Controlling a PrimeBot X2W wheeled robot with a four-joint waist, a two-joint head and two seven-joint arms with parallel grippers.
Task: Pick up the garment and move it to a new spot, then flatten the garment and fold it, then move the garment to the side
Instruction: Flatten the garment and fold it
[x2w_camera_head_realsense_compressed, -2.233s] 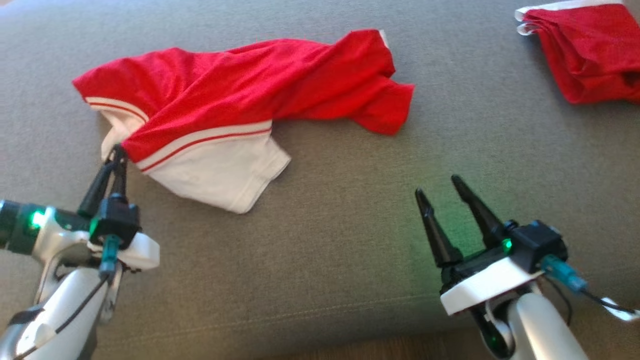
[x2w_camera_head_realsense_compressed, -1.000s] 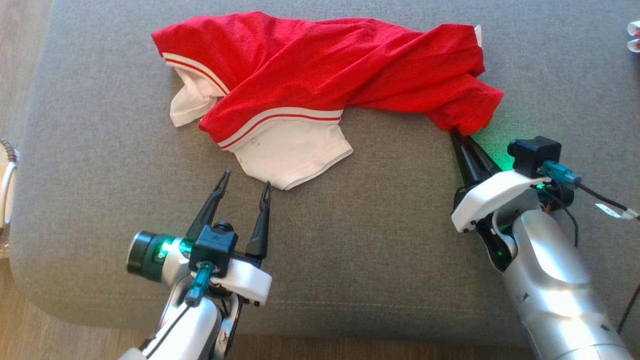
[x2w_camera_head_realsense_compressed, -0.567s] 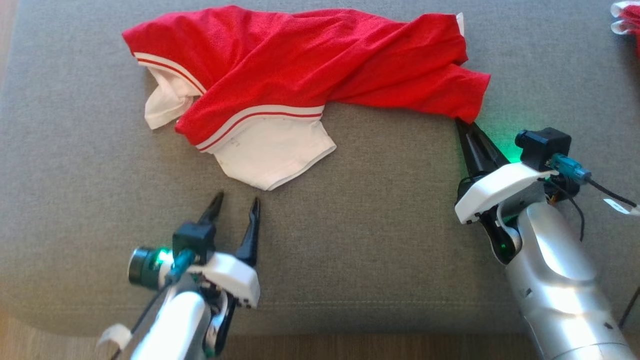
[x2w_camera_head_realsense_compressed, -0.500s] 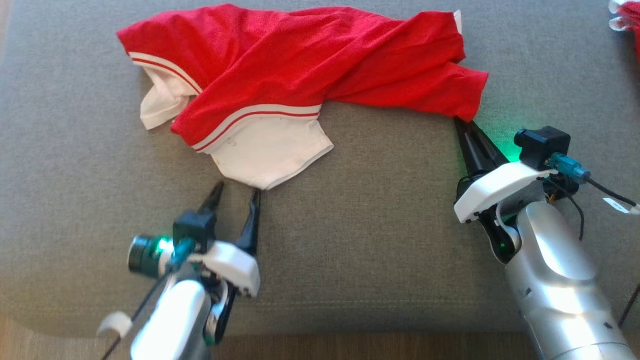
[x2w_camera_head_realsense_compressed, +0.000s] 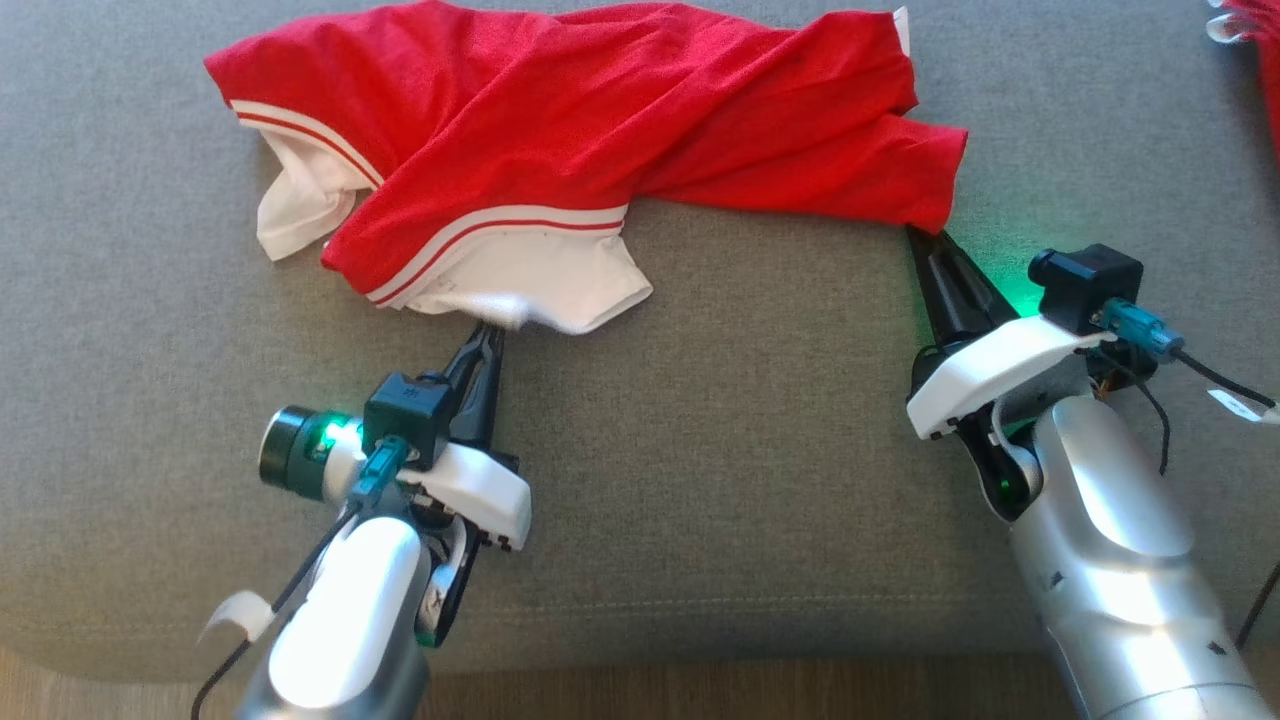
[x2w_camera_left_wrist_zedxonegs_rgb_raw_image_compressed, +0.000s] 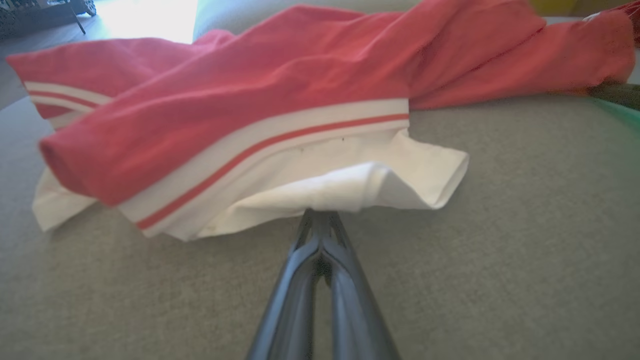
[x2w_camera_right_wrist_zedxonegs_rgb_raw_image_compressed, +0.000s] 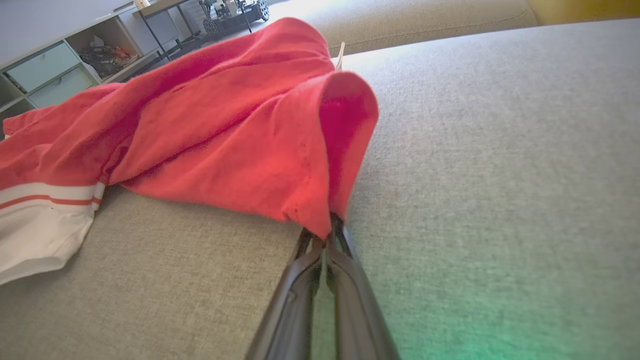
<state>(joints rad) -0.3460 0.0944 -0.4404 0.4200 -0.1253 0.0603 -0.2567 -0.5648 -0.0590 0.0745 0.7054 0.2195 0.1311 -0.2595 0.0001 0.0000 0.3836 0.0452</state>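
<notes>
Across the top, the garment (x2w_camera_head_realsense_compressed: 560, 130) is held long sideways, pinched by the left gripper (x2w_camera_head_realsense_compressed: 489, 336) below and the right gripper (x2w_camera_head_realsense_compressed: 916, 236) at right.

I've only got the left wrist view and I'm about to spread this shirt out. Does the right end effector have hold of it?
Observer: Yes. The right end effector is shut on a red corner of the garment, at the end away from your white sleeve.
Operator: Is there anything else on the couch on that side that I should keep away from?
Observer: A second red garment peeks in at the top right corner of the head view. It lies apart from yours, with bare couch between them.
</notes>
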